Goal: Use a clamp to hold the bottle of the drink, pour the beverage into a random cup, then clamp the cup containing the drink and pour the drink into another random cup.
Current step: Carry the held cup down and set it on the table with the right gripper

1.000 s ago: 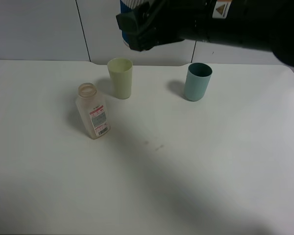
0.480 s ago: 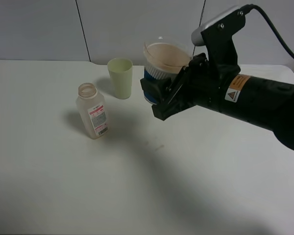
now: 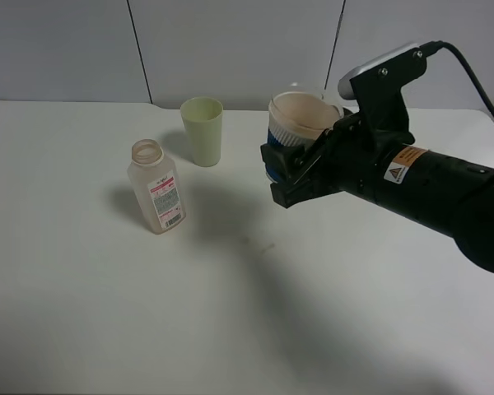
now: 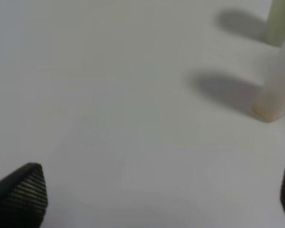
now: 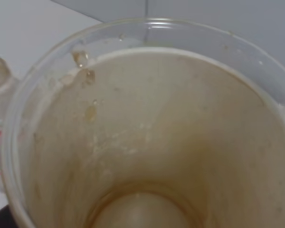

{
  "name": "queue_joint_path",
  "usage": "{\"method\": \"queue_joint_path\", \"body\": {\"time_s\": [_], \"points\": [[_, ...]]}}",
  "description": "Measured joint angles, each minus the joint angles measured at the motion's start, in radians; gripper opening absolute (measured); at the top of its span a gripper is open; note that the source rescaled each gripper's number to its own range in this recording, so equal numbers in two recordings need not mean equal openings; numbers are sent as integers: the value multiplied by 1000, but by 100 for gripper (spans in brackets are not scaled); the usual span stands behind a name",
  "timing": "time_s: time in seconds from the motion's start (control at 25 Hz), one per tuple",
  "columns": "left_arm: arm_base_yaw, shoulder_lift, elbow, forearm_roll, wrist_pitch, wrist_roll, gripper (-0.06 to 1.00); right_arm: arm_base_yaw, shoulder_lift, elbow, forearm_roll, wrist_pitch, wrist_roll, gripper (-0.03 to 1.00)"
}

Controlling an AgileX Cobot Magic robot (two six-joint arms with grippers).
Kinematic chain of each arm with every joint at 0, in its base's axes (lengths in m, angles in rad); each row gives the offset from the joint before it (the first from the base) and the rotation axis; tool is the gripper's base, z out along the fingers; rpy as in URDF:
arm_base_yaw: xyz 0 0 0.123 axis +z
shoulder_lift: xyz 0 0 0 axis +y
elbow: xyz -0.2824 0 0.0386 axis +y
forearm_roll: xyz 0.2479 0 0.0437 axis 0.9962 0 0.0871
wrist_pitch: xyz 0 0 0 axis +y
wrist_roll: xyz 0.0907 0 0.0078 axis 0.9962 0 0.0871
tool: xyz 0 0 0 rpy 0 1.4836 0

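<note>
High view: right pincer (image 3: 290, 177) is clamping the blue-banded cup (image 3: 295, 130), carrying it tilted above the table (image 3: 82, 313), mid-back; bottle (image 3: 156, 186) is standing left of centre, emptied.
Left wrist: left pincer (image 4: 156, 190) is idling, fingers apart.
Right wrist: cup interior is showing only residue, apparently poured out.

Wide bare counter (image 3: 230, 329) on near side, bottle (image 3: 156, 188) and pale green cup (image 3: 202, 130) standing left of centre, right arm (image 3: 412, 181) blocking far right

right arm (image 3: 420, 185) raised, jaws clamped, left jaws spread
</note>
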State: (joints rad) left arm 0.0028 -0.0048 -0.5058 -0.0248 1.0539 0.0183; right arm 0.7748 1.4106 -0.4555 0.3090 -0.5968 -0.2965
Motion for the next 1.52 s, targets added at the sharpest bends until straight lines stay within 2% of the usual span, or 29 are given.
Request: {"method": "queue_joint_path", "body": {"time_s": [0.08, 0.24, 0.56, 0.76, 1.04, 1.28, 1.52], "points": [[0, 0, 0, 0, 0, 0, 100, 0, 58, 0, 36, -28, -1, 0], [0, 0, 0, 0, 0, 0, 100, 0, 181, 0, 46, -106, -3, 0], [0, 0, 0, 0, 0, 0, 100, 0, 361, 0, 50, -301, -5, 0], [0, 0, 0, 0, 0, 0, 100, -6, 447, -1, 98, -423, 29, 0], [0, 0, 0, 0, 0, 0, 100, -64, 539, -71, 106, -433, 99, 0], [0, 0, 0, 0, 0, 0, 100, -70, 639, -136, 108, -433, 110, 0], [0, 0, 0, 0, 0, 0, 100, -70, 690, -150, 108, -442, 173, 0]]}}
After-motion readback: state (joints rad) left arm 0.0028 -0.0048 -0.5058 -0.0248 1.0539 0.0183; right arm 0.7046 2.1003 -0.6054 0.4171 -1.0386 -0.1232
